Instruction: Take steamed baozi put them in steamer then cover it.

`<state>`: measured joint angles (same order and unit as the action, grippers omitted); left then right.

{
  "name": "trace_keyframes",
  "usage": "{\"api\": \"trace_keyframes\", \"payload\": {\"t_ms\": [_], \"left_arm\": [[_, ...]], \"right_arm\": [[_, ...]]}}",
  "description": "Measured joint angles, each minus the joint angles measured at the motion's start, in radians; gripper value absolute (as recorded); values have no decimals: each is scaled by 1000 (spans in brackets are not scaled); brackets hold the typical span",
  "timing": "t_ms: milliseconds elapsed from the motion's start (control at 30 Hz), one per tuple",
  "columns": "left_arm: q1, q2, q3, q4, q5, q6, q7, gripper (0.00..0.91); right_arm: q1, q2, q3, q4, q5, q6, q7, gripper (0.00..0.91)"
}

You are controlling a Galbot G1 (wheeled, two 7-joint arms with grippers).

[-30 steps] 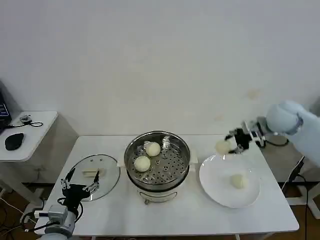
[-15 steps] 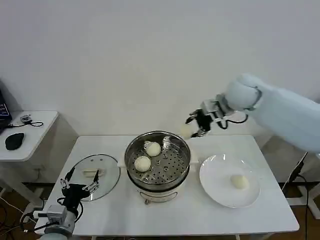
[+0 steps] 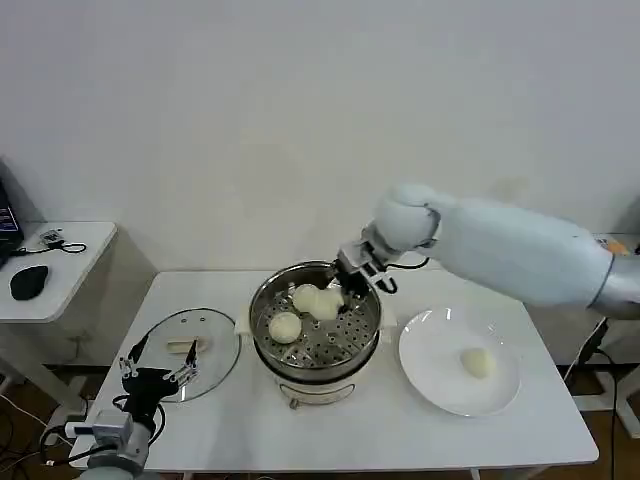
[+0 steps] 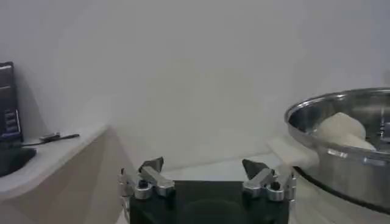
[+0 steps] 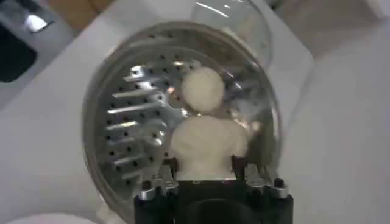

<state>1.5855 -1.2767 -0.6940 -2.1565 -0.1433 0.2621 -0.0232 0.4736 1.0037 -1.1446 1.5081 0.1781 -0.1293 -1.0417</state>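
At frame centre, the right end effector pinches a steamed baozi over the steamer; white counter, bare white wall (left end effector spread, lower left).

The steamer stands at the middle of the table. The cover lies flat on the table to its left, just beside it. The plate lies to its right, with one baozi on it. Two baozi sit in the steamer's left half. The right gripper is over the steamer's back part, closed on a third baozi. The left gripper sits high at the table's front left corner, before the cover, fingers spread. A side table stands left of the main table.
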Motion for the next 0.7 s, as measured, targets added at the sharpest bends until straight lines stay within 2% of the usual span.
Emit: {"api": "trace_keyframes", "payload": {"t_ms": [700], "left_arm": [[7, -15, -7, 1, -1, -3, 0, 907]], "right_arm": [[-2, 46, -88, 12, -43, 148, -40, 615]]}}
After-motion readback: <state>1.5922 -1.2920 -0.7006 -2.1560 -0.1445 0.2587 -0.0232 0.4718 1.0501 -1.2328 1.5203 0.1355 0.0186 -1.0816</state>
